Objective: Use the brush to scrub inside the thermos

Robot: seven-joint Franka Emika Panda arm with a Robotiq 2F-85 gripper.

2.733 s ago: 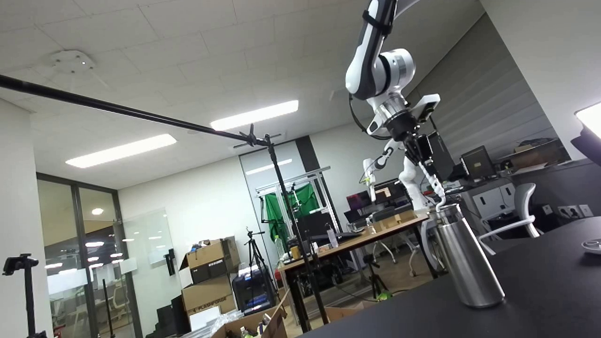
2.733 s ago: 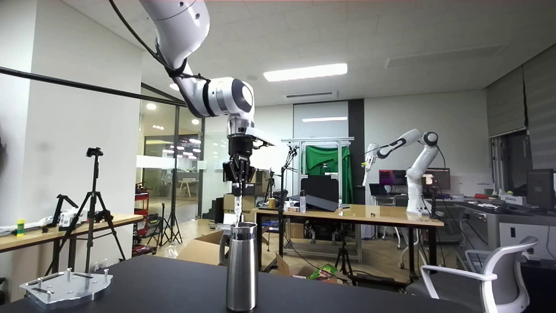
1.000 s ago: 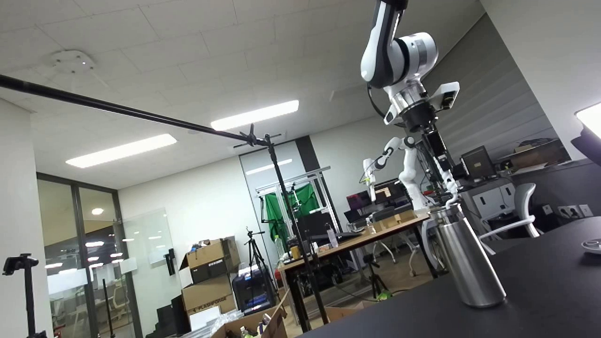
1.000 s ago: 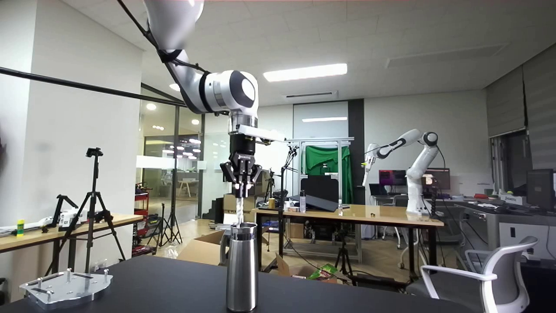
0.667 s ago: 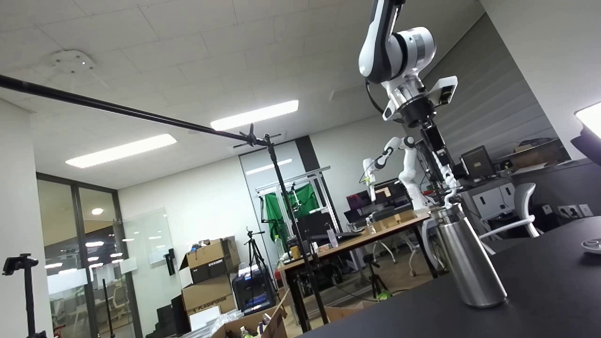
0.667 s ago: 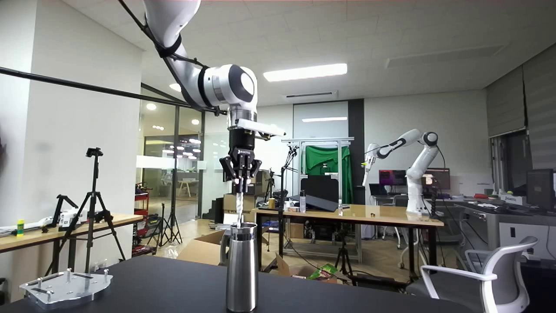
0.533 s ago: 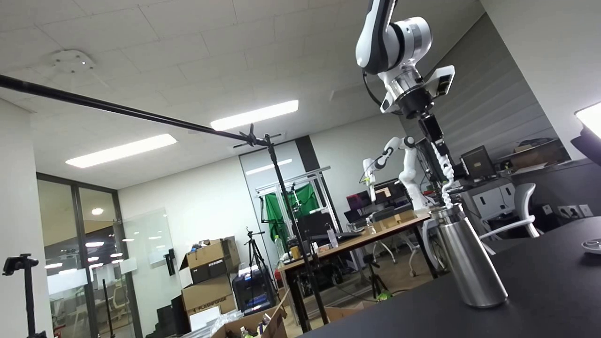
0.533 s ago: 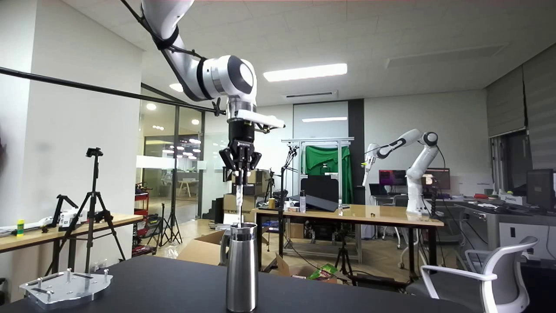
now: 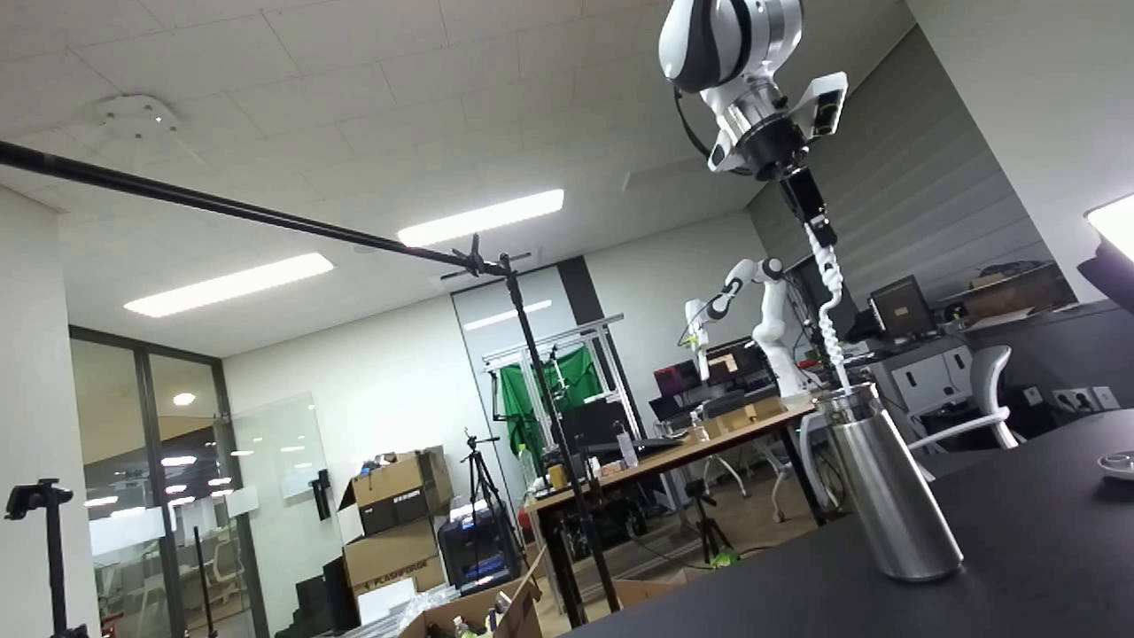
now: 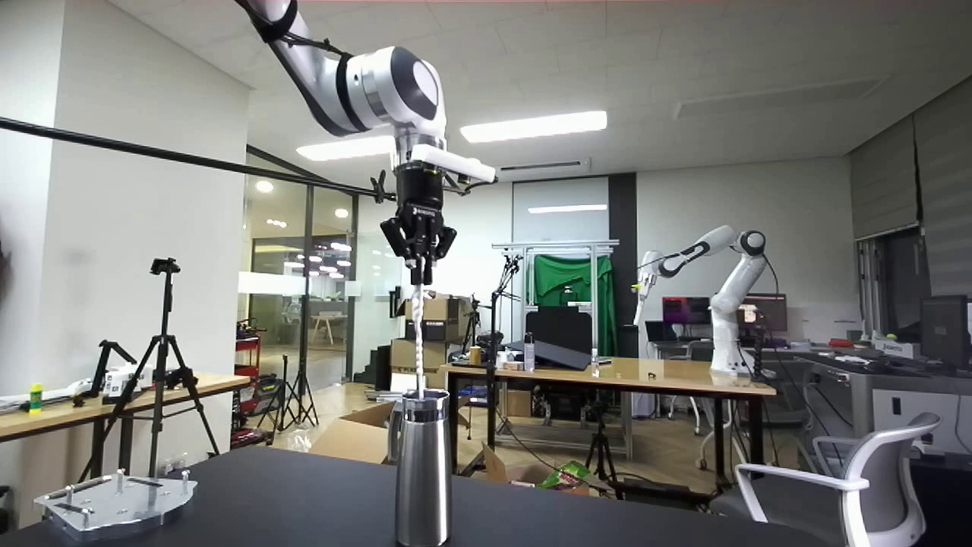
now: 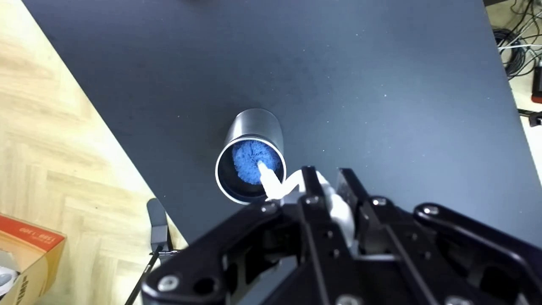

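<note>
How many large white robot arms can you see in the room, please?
2, in both exterior views: the near arm hangs above the thermos, its hand gripping the brush; the far arm stands on the wooden table. Others could be hidden.

The glossy white, rounded robot arm (image 10: 325,80) has charcoal panels (image 9: 705,42) and, above its shiny silver metal wrist ring (image 9: 753,106), a white disc cap (image 10: 426,83) framed in dark grey. Well above the ring I see a broad black band (image 10: 275,24) and a slim black cable (image 10: 326,46). Beside the ring juts a flat white bracket (image 10: 456,162); below the ring come a stout black cylinder (image 10: 420,184) and the black, many-jointed gripper (image 10: 421,275), with round silver screws (image 11: 168,283) and white lettering (image 10: 424,212) too small to read from here.
</note>
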